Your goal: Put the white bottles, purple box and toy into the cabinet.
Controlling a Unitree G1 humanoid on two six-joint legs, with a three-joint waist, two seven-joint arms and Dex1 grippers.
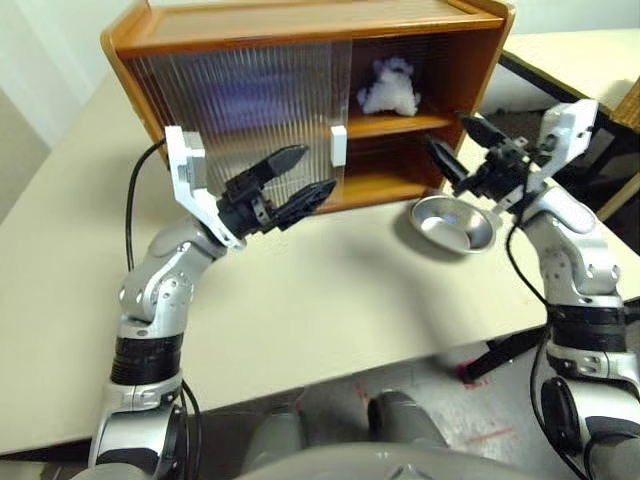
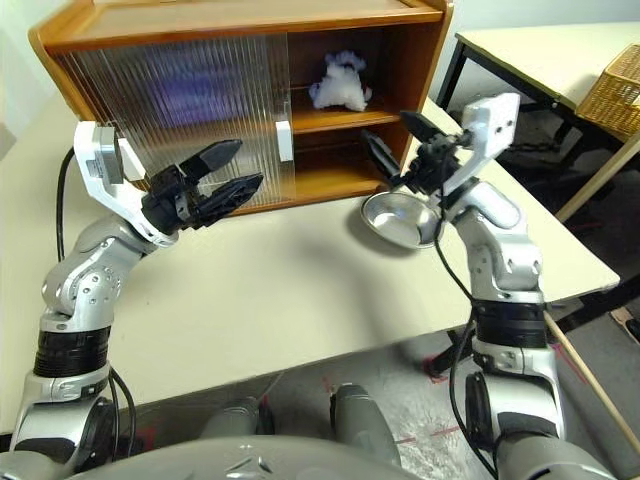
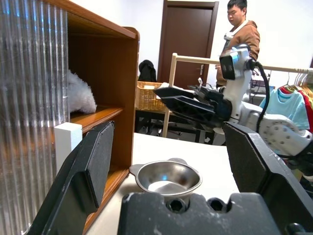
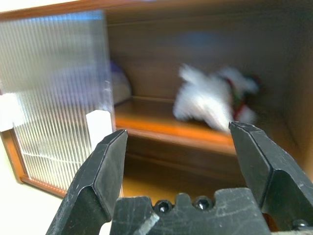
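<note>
The plush toy [image 1: 392, 88] lies on the inner shelf of the cabinet [image 1: 300, 30]. It looks light, soft and squashy, best pinched across its body. Both the left tool [image 1: 292, 178] and right tool [image 1: 455, 145] hang spread and empty above the bench [image 1: 330, 300].

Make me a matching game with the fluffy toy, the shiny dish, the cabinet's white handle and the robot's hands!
Things:
1. toy
2. steel dish
3. white handle
4. right gripper and left gripper

Places or states:
A. on the table, in front of the cabinet's open side
B. open, holding nothing
C. on the inner shelf
D. on the edge of the ribbed sliding door

Pairs: 1-C, 2-A, 3-D, 4-B
</note>
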